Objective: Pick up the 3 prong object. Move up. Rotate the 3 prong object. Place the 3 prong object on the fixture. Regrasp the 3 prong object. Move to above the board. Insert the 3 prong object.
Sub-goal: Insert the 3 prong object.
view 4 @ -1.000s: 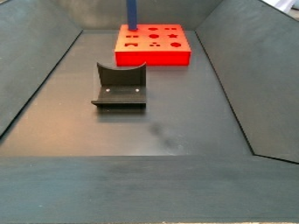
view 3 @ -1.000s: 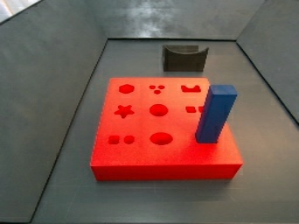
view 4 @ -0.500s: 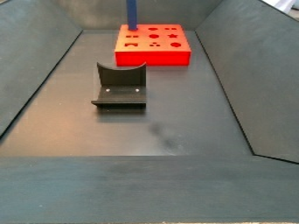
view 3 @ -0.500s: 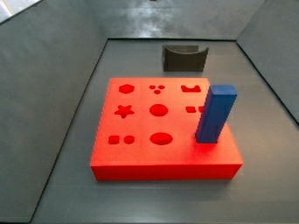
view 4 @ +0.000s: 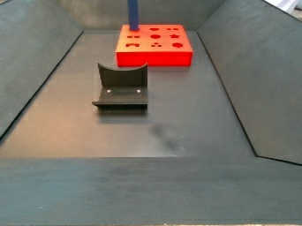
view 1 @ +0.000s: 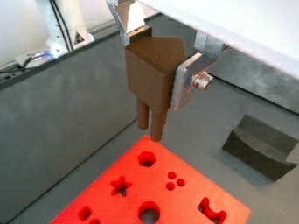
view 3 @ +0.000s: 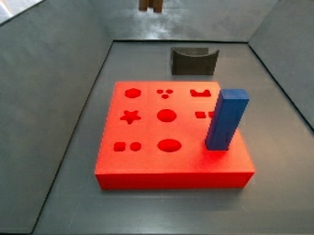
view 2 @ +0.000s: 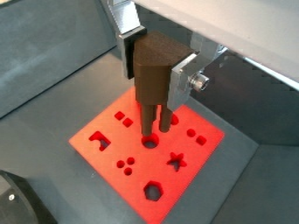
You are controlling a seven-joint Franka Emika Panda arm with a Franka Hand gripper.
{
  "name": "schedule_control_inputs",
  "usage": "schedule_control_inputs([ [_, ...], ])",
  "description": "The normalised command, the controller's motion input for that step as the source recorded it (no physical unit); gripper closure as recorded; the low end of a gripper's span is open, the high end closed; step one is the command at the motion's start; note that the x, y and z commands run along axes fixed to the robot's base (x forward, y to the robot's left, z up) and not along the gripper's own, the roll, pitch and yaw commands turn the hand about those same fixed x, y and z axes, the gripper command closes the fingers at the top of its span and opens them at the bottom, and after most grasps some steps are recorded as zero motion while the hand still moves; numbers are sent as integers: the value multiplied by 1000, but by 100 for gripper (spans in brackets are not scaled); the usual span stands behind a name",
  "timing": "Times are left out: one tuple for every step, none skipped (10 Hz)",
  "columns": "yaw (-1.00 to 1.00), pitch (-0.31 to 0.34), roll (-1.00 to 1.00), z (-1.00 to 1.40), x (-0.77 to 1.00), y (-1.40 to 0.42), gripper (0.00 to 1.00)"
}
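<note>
I have the gripper (view 1: 162,63) high above the board (view 1: 122,203), its fingers (view 1: 187,77) clamped on the brown body of the 3 prong object (view 1: 152,79), prongs pointing straight down. In both wrist views the flat silver plates press against opposite faces of the piece, closed to its width with no gap showing.

I judge this to be the move to above the board, nearly done, with insertion still to come. In a wrist view the prongs (view 2: 156,118) hang over the board (view 2: 128,162), near a round hole, well clear of its surface. Which cut-out matches the prongs I cannot tell for sure; a cluster of three small holes (view 1: 174,181) lies a little off from the prong tips. The next move, as I read it, calls for lining the prongs up over that cluster, then a straight descent.

The fixture (view 1: 263,144) stands empty beside the board. In a side view only the piece's lower end (view 3: 150,5) shows, above the fixture (view 3: 194,61); a tall blue block (view 3: 226,119) stands on the board's edge.
</note>
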Motion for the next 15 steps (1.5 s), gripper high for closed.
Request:
schedule_control_inputs([
  [-143,-63,-74,-537,26,189,100],
  [-163,-86,-70,-586,14,129,100],
  [-183,-99,-71,-620,46,94,100],
  [-189,-110,-86,-634,137,66,100],
  [-217,-107,-66,-651,206,43,100],
  [-277,-110,-53,-611,249,100,100],
  [-551,-51,-54,-560,286,303,100],
  [-686,-23,-30,-569,117,266,100],
  [-746,-13,-19,-577,49,217,100],
  [-889,-1,-16,-577,80,83,100],
  [-1000,0,-33,-529,23,0,100],
  [-1000,0,-43,-429,0,0,100],
  [-809,0,-110,-66,191,49,100],
  [0,0,0,-37,0,0,100],
  [-826,-41,-39,-123,86,111,100],
])
